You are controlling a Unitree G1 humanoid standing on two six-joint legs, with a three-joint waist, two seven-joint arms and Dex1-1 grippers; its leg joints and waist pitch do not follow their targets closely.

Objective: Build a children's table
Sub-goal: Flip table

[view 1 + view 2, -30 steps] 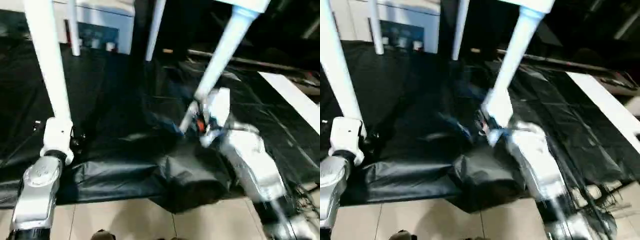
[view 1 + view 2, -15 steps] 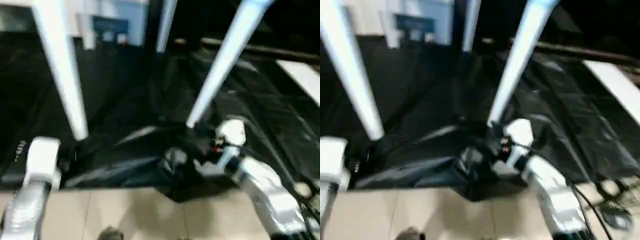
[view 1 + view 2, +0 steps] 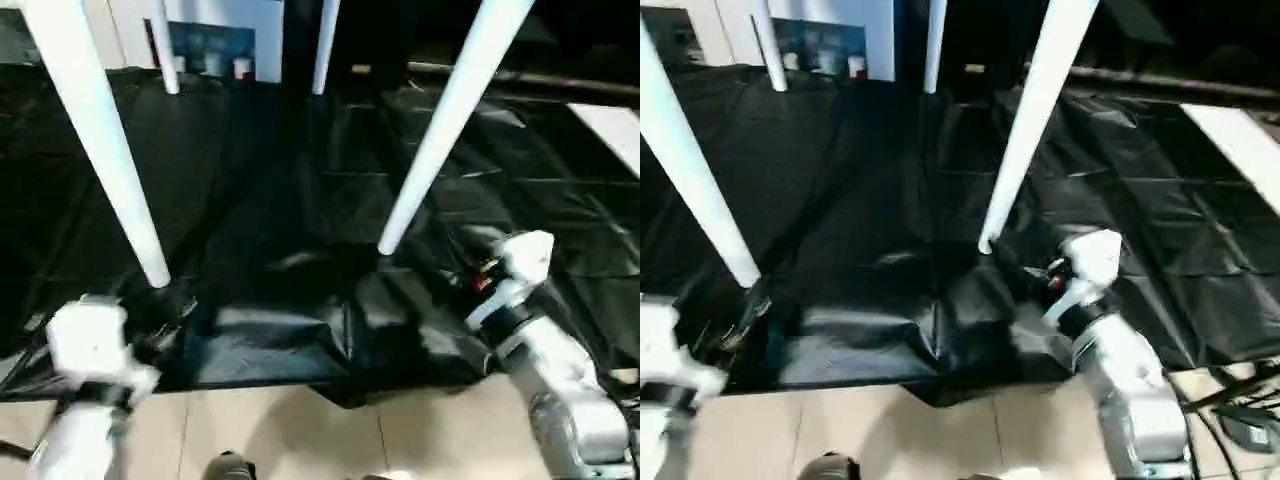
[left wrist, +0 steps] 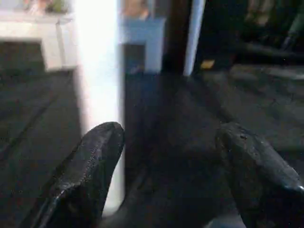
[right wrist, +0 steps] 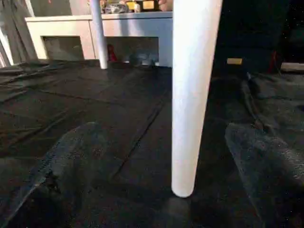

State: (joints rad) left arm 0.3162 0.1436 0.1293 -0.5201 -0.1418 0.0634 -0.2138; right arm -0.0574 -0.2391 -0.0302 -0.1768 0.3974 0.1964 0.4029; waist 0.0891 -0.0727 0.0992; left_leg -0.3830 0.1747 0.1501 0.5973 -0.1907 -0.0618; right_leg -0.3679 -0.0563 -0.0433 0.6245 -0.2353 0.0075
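The left tool [image 4: 164, 156], fingers spread and empty, now hangs just short of the near left leg [image 3: 95, 140] of the children's table, which a second ago it was clasping low on the shaft. That leg's foot rests on the black-draped worktop [image 3: 260, 200] just ahead of the tool. Two far legs [image 3: 165, 50] stand well beyond, near a white cabinet [image 5: 95, 33]. To the right, the near right leg [image 3: 440, 125] stands free on the drape; the right tool [image 5: 161, 175], which gripped it a second ago, has let go and pulled back, its fingers spread wide with the leg's foot just ahead between them, untouched. Both silver forearms [image 3: 565, 395] sit lower toward the worktop's front edge.
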